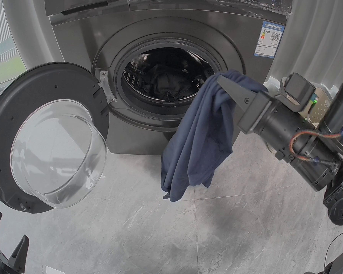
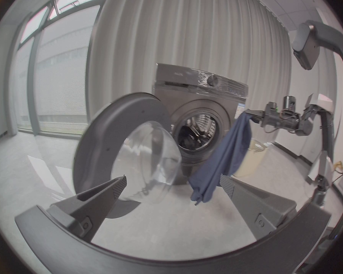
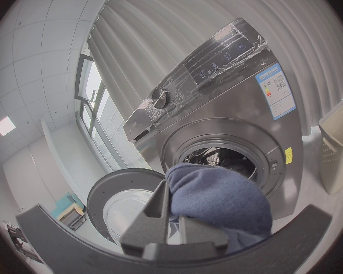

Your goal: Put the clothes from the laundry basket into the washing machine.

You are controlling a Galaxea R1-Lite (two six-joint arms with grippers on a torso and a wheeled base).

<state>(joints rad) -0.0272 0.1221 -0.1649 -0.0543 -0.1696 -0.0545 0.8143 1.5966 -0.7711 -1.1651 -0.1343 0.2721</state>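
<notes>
My right gripper [image 1: 228,85] is shut on a navy blue garment [image 1: 200,137], which hangs down in front of the washing machine [image 1: 167,27], just right of the drum opening [image 1: 167,75]. Dark clothes lie inside the drum. In the right wrist view the navy garment [image 3: 221,198] bulges over the shut gripper [image 3: 173,217]. The left wrist view has the same garment [image 2: 225,156] dangling from the right gripper [image 2: 251,115]. My left gripper [image 2: 171,189] is open, well above the floor at the left, with nothing between its fingers. The beige laundry basket [image 3: 337,149] stands right of the machine.
The machine's round door [image 1: 45,137] is swung wide open to the left, its clear bowl facing out. Grey tiled floor [image 1: 141,225] lies in front. A pleated curtain [image 2: 179,31] hangs behind the machine, with a window at the left.
</notes>
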